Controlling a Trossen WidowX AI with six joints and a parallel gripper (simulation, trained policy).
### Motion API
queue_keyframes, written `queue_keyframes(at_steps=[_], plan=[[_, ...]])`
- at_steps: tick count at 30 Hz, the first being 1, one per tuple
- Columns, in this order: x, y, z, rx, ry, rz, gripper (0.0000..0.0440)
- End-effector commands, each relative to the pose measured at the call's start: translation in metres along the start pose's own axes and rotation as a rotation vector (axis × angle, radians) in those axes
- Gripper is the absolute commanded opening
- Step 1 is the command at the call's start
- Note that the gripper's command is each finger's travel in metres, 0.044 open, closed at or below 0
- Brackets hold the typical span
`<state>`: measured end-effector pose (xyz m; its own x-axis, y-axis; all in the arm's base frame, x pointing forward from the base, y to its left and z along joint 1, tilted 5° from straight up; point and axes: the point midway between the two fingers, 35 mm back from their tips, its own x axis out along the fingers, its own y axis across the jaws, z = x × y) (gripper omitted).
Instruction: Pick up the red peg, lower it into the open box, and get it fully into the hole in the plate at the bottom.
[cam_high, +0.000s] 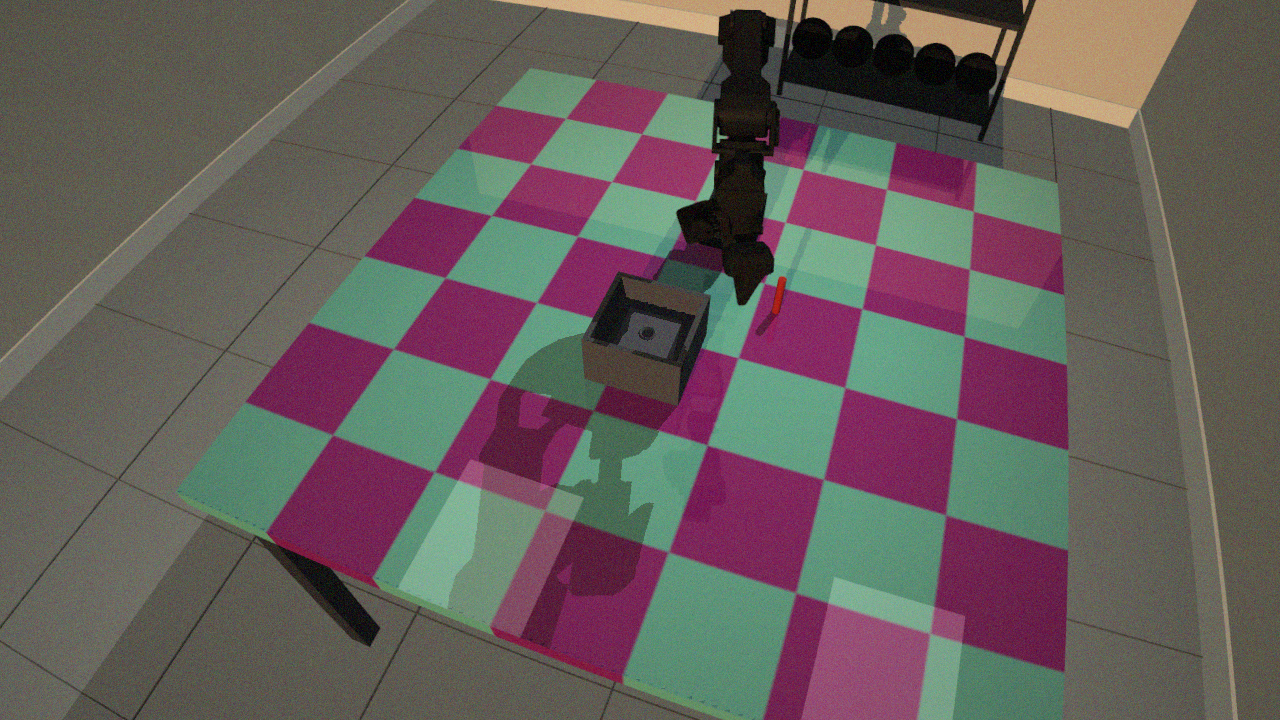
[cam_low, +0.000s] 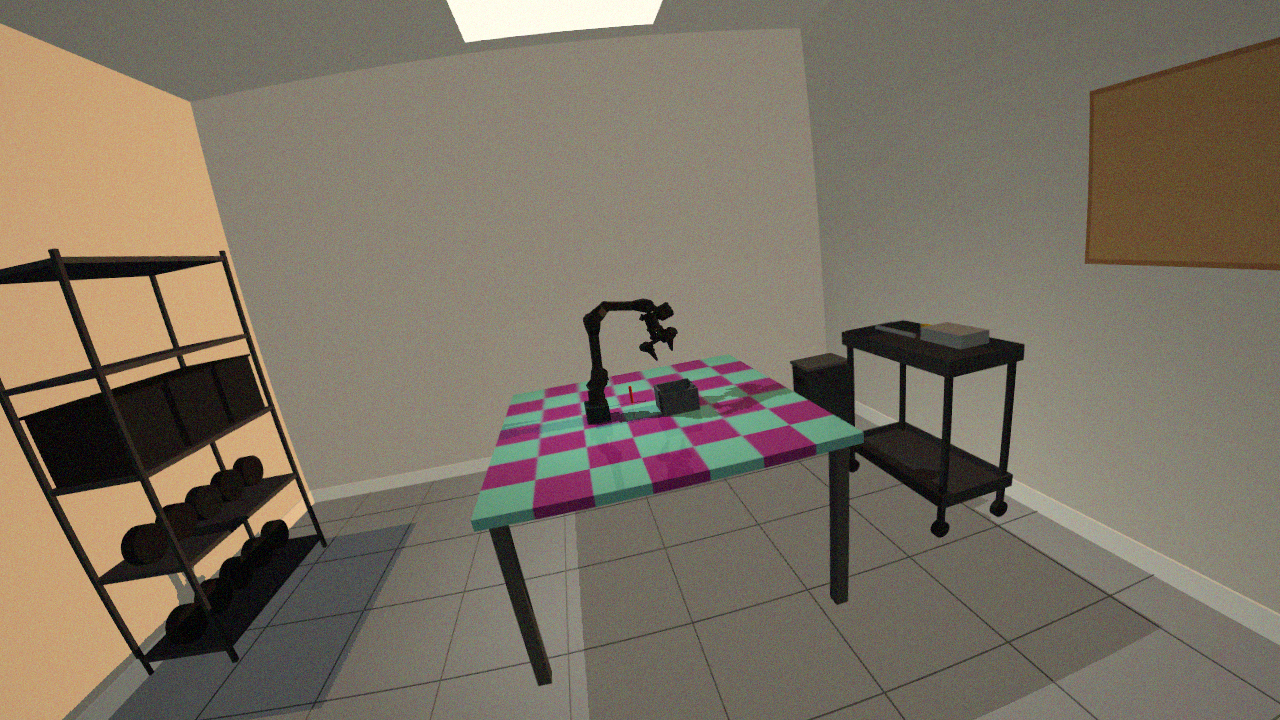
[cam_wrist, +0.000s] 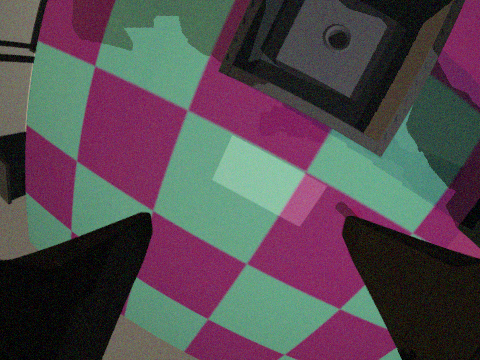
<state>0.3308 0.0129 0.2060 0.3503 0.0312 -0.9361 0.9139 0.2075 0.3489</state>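
The red peg (cam_high: 779, 295) (cam_low: 630, 394) stands upright on the table, to the right of the box in the top view. In the wrist view it is hidden, and only what looks like its shadow shows by the right fingertip. The open box (cam_high: 631, 376) (cam_low: 677, 398) (cam_wrist: 410, 85) has a grey plate (cam_high: 664, 335) (cam_wrist: 320, 65) at its bottom, with an empty round hole (cam_high: 647, 333) (cam_wrist: 339, 37). My gripper (cam_high: 729, 259) (cam_low: 663, 352) (cam_wrist: 250, 225) is wide open and empty. It hangs well above the table, pointing down, near the box and peg.
The checkered table (cam_high: 904, 447) (cam_low: 626, 456) carries the arm's base, the box and the peg. A black shelf rack (cam_high: 895, 98) (cam_low: 161, 362) stands beyond the table. A dark cart (cam_low: 939, 362) stands on the right in the exterior view.
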Motion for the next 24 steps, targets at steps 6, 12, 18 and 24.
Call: queue_keyframes(at_steps=[6,12,18,24], plan=[[0.006,-0.061,-0.059,-0.086,0.021,-0.217,0.0440],[0.015,-0.095,-0.079,-0.129,0.012,-0.332,0.0440],[0.031,-0.119,-0.089,-0.159,-0.004,-0.410,0.0440],[0.055,-0.134,-0.094,-0.174,-0.020,-0.454,0.0440]])
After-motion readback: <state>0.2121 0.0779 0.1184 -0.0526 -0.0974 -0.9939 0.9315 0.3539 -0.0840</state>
